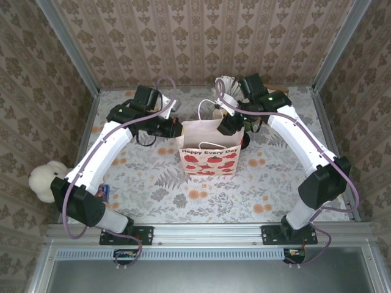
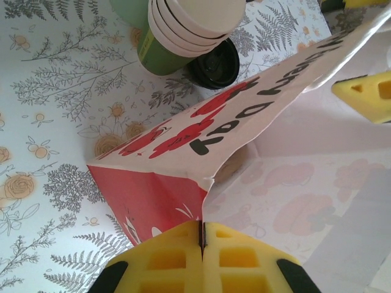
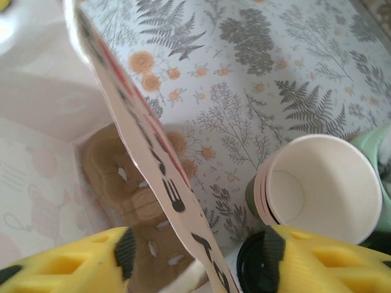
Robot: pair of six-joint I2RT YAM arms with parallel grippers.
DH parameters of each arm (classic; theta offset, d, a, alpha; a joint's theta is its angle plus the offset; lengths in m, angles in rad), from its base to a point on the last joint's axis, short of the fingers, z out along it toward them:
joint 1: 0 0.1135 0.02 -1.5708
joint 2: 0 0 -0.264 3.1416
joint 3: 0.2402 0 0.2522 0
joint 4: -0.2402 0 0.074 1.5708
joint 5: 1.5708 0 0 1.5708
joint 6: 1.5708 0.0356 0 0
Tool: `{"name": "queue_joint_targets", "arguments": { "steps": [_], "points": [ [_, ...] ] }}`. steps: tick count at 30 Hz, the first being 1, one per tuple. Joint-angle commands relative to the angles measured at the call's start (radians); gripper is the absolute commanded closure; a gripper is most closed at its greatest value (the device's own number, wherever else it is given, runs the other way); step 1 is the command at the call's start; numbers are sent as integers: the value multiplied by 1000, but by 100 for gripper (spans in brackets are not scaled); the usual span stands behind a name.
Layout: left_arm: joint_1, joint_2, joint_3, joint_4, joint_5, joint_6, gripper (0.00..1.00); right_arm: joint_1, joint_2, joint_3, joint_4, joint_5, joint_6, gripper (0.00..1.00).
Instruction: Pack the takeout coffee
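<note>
A paper bag [image 1: 208, 160] printed with strawberries and "Happy Every Day" stands open at mid-table. My left gripper [image 1: 176, 129] [image 2: 202, 226] is shut on the bag's left corner fold [image 2: 204, 183]. My right gripper [image 1: 231, 126] [image 3: 195, 250] is open and straddles the bag's printed wall [image 3: 131, 146]: one finger [image 3: 67, 262] is inside the bag, the other [image 3: 330, 262] outside. Neither pad of the right gripper touches the paper. A brown cardboard cup carrier [image 3: 119, 177] lies on the bag's floor. The takeout coffee is hidden.
A stack of lidless green cups [image 2: 189, 27] [image 3: 317, 189] stands just behind the bag, and a loose black lid [image 2: 214, 64] [image 3: 250, 268] lies beside it. A cream plush toy [image 1: 44, 180] sits at the table's left edge. Metal frame posts stand at the table's corners.
</note>
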Motion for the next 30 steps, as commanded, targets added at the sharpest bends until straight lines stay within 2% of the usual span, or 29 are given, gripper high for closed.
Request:
{"name": "queue_joint_targets", "arguments": {
  "steps": [1,4,8,10,13,17,19,21,24,29,30],
  "points": [
    [7,1,37,-27,31,37,100,11,28,27,-60,-17,-43,53],
    [14,15,64,-59,64,62,100,23,4,36,-43,34,-6,77],
    [17,14,113,-122,81,106,99,44,-74,38,-48,0,86,90],
    [17,4,120,-127,39,104,97,48,-92,42,-70,-17,169,93],
    [20,2,123,-126,37,102,93,51,-99,13,-106,-30,280,96],
    [20,20,129,-129,26,105,92,77,-129,-86,-28,52,424,100],
    [19,29,139,-137,15,111,88,89,-146,-127,15,70,480,100],
    [21,28,149,-138,29,116,73,105,-159,-163,37,137,531,100],
    [21,11,163,-117,107,130,53,119,-169,-221,82,237,595,100],
    [20,-67,109,-23,96,114,25,158,-180,-200,78,279,666,100],
    [47,-83,93,1,89,102,19,167,-183,-192,75,297,678,100]
  ]
}}
